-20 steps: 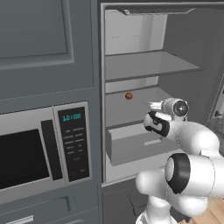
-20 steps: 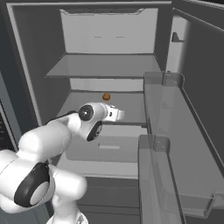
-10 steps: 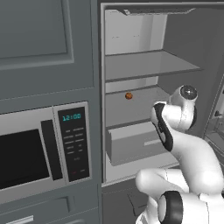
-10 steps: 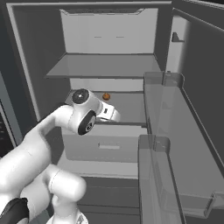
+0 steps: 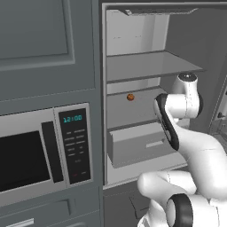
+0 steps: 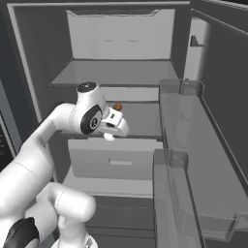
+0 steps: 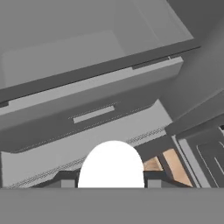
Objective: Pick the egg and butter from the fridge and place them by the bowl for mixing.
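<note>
The fridge (image 5: 133,57) stands open, tall and dark grey, with dark grey inner side walls, a light grey back wall, 2 grey shelves and a light grey drawer (image 5: 137,146) low in its cavity; in the right base view its door (image 6: 213,145) swings out to the right, carrying clear bins (image 6: 193,160). To the left of the fridge in the left base view a microwave (image 5: 44,150) with a black window is set into grey cabinetry, its green clock lit. The white arm (image 5: 190,146) rises in front of the fridge opening and bends so that its wrist sits level with the lower shelf, just above the drawer. In the right base view the end effector (image 6: 112,134) points down and slightly outward near the drawer's top edge. A reddish-brown ball (image 5: 130,97) lies on the lower shelf toward the back, apart from the arm. In the hand view the egg (image 7: 111,164), white and rounded, sits between the 2 dark fingertips (image 7: 65,178) at the bottom of the picture, and the end effector appears to be clamped on it, though the contact points are hidden along the picture's lower edge. Beyond the egg in that view lie the drawer front with its long handle recess (image 7: 94,112) and, lower right, a patch of wooden floor (image 7: 170,164).
</note>
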Controlling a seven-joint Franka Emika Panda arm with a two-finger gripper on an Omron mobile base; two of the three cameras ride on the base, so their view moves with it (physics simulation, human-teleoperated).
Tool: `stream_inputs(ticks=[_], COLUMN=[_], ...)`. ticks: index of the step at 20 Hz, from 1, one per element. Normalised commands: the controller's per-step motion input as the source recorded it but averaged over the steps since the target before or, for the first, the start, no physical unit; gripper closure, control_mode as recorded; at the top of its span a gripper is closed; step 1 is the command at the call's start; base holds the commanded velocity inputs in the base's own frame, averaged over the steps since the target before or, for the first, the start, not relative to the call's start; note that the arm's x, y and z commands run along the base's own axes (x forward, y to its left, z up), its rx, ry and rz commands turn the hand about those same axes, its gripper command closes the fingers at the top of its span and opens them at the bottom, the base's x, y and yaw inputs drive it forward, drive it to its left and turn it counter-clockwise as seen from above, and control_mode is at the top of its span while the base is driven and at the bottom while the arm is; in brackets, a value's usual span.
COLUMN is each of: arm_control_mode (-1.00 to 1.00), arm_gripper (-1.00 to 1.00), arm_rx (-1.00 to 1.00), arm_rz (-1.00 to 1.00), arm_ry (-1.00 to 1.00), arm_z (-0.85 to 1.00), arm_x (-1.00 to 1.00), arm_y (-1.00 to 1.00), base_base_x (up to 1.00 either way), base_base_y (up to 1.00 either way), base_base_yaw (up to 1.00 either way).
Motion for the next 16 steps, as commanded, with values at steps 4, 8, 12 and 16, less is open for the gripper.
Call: stream_inputs(ticks=[4, 8, 12, 16], arm_control_mode=[-1.00, -1.00, -1.00, -1.00], arm_gripper=[1.00, 1.00, 1.00, 1.00], arm_rx=[0.00, 0.00, 0.00, 0.00], arm_rz=[-0.02, -0.01, 0.00, 0.00], arm_ry=[0.01, -0.01, 0.00, 0.00], arm_z=[-0.13, 0.00, 0.00, 0.00], arm_x=[-0.29, -0.55, -0.30, 0.00], arm_y=[0.20, 0.14, 0.02, 0.01], base_base_x=[0.00, 0.00, 0.00, 0.00], base_base_y=[0.00, 0.00, 0.00, 0.00], base_base_yaw=[0.00, 0.00, 0.00, 0.00])
